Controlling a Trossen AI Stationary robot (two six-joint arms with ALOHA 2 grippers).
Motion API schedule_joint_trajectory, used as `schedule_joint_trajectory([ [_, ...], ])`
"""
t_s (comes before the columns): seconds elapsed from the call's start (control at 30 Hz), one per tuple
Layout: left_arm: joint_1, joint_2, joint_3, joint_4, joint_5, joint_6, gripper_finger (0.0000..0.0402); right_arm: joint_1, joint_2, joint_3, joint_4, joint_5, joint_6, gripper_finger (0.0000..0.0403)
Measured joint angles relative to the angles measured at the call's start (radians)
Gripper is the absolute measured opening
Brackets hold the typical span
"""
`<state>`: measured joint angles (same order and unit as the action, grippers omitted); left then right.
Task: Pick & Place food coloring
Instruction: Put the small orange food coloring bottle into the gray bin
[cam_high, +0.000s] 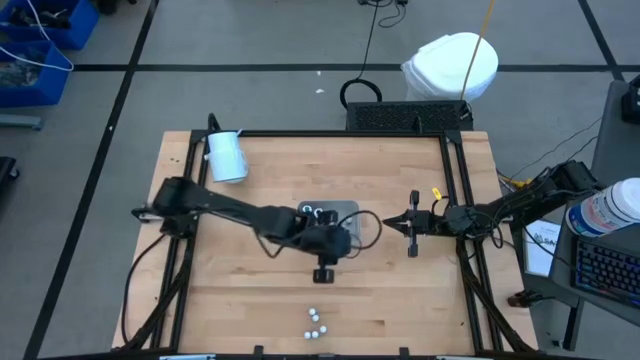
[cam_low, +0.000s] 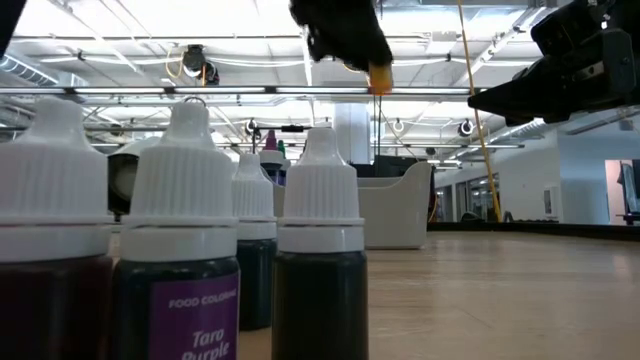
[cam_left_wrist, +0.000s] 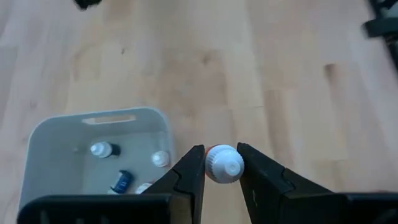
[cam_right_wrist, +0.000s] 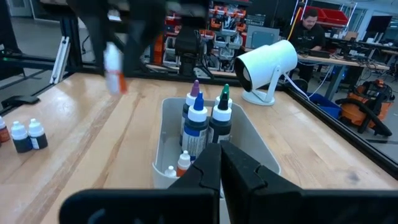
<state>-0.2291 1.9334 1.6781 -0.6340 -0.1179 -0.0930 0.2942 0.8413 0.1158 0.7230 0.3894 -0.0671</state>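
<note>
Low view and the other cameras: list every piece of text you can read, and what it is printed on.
"FOOD COLORING" – purple label of the second food coloring bottle from the left, low view.
"Taro Purple" – same label, below; the second word is cut at the picture's edge.
Labels of the bottles in the grey tray, right wrist view: too small to read.
High and left wrist views: no readable text.

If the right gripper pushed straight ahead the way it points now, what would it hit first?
Probably the pale grey rectangular tray with upright dropper bottles, directly beyond the shut right gripper; depth is unclear.
</note>
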Motion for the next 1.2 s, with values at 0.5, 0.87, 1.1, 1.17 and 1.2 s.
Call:
schedule_joint_trajectory([
  [0.5, 0.137, 0.144, 0.001, 0.046, -0.068, -0.005, 0.0092, 0.000, 0.000, 0.000, -0.004, 0.000, -0.024, 0.0000],
  [0.87, 0.166, 0.179, 0.001, 0.032, -0.093, -0.008, 0.0092, 0.000, 0.000, 0.000, -0.002, 0.001, -0.021, 0.0000],
  [1.1, 0.181, 0.211, 0.001, 0.008, -0.073, -0.024, 0.0092, 0.000, 0.001, 0.000, 0.004, 0.001, -0.006, 0.0000],
  [1.17, 0.183, 0.210, 0.001, 0.007, -0.065, -0.024, 0.0092, 0.000, -0.001, 0.000, -0.001, 0.001, -0.006, 0.0000],
  [1.2, 0.183, 0.210, 0.001, 0.009, -0.066, -0.024, 0.0092, 0.000, -0.001, 0.000, -0.001, 0.000, -0.007, 0.0000],
])
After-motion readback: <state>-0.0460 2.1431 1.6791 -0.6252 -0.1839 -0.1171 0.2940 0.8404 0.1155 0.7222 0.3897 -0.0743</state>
